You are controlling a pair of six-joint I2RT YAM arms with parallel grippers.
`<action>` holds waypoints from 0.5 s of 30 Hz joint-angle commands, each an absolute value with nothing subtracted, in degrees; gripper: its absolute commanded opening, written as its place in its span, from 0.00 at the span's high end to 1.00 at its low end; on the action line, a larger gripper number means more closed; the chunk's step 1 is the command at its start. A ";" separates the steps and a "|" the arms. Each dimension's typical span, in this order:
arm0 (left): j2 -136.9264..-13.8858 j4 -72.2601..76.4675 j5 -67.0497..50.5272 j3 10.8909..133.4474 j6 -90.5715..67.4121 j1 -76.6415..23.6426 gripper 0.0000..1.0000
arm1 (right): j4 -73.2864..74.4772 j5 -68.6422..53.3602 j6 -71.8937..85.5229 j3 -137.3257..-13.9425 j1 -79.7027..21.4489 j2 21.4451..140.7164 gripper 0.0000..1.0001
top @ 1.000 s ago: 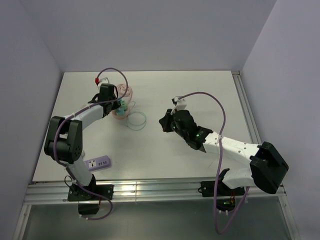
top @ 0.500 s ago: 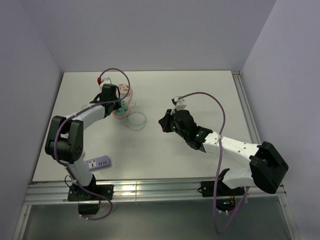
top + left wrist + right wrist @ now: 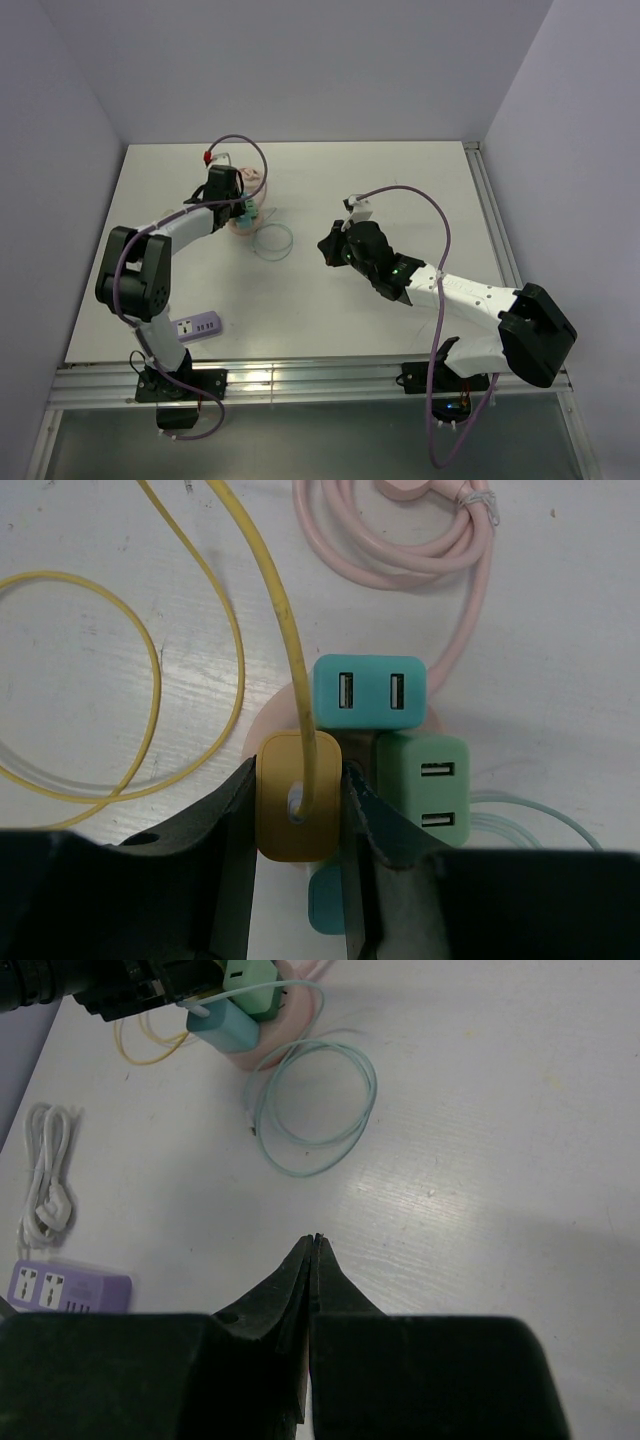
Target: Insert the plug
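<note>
While the left gripper (image 3: 300, 780) hangs low over the far left part of the table (image 3: 480, 1110), its jaws pinch a yellow plug (image 3: 290, 830) by both flanks, one black finger (image 3: 235, 830) on each side. Yellow cable (image 3: 283, 620) rises from the plug's top face and runs away up the wrist view, with a thinner loop of the same colour lying flat on the table to the left. Plug sits over a round pink socket base (image 3: 275, 715), touching or nearly touching a blue two-port USB charger (image 3: 370, 692) just beyond it and a green two-port USB charger (image 3: 425, 785) just to its right; cannot tell whether its prongs are seated. A second blue block (image 3: 325, 900) shows partly below, between the fingers. Pink cable (image 3: 440, 555) lies coiled past the chargers. Right gripper (image 3: 313, 1245) is well apart, above bare table near the middle, jaws pressed together on nothing. Ahead of it lies a loose pale green cable coil (image 3: 315, 1110), leading toward the pink base. A purple power strip (image 3: 65, 1287) rests near the front left edge, a bundled white cable (image 3: 50, 1185) just beyond it.
</note>
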State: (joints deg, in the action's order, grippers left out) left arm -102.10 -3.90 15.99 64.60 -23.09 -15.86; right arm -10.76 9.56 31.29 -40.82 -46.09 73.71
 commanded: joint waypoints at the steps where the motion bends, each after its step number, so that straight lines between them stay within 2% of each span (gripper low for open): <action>1: -104.85 -7.65 14.67 64.77 -20.66 -17.14 1.00 | -13.10 9.67 31.46 -40.69 -45.70 73.65 1.00; 15: -109.16 -13.27 17.23 67.15 -20.74 -19.86 1.00 | -13.27 8.44 31.90 -40.61 -45.70 73.48 1.00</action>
State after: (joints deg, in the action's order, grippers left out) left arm -105.19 -4.73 18.90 68.14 -21.56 -18.70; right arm -10.87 8.97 31.68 -40.80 -46.09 73.71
